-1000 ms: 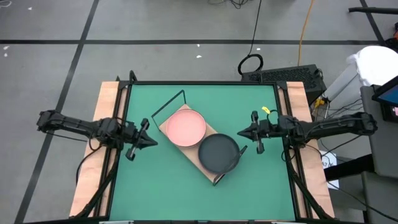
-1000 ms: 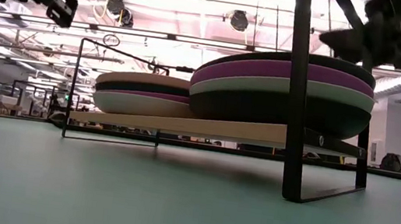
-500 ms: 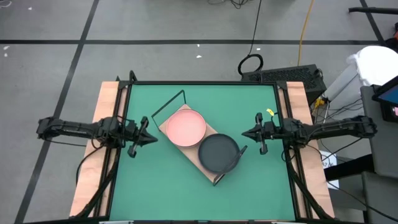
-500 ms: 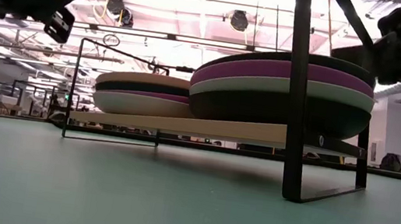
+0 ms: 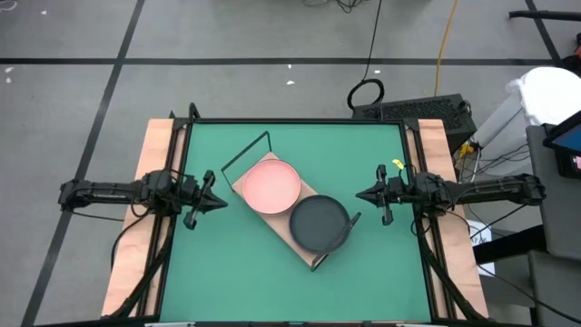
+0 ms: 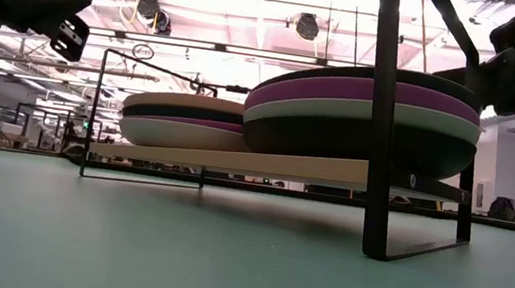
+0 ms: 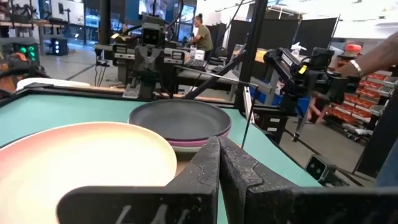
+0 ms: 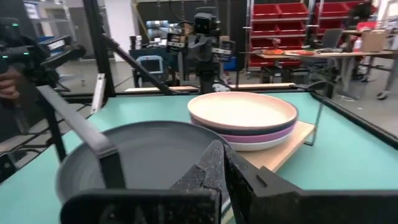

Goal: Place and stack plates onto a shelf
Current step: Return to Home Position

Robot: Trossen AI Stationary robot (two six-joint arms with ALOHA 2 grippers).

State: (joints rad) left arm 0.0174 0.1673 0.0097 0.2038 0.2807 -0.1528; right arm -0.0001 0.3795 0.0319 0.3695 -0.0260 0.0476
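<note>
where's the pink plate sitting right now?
In the high view, the pink plate tops the stack on the far-left end of the shelf, beside the dark grey plate and nearer the left gripper.

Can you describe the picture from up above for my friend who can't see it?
Seen from above, a wooden shelf lies slantwise on a green table, holding a pink plate beside a dark grey plate. The left hand and right hand, both shut, hover on either side of it, touching nothing.
</note>
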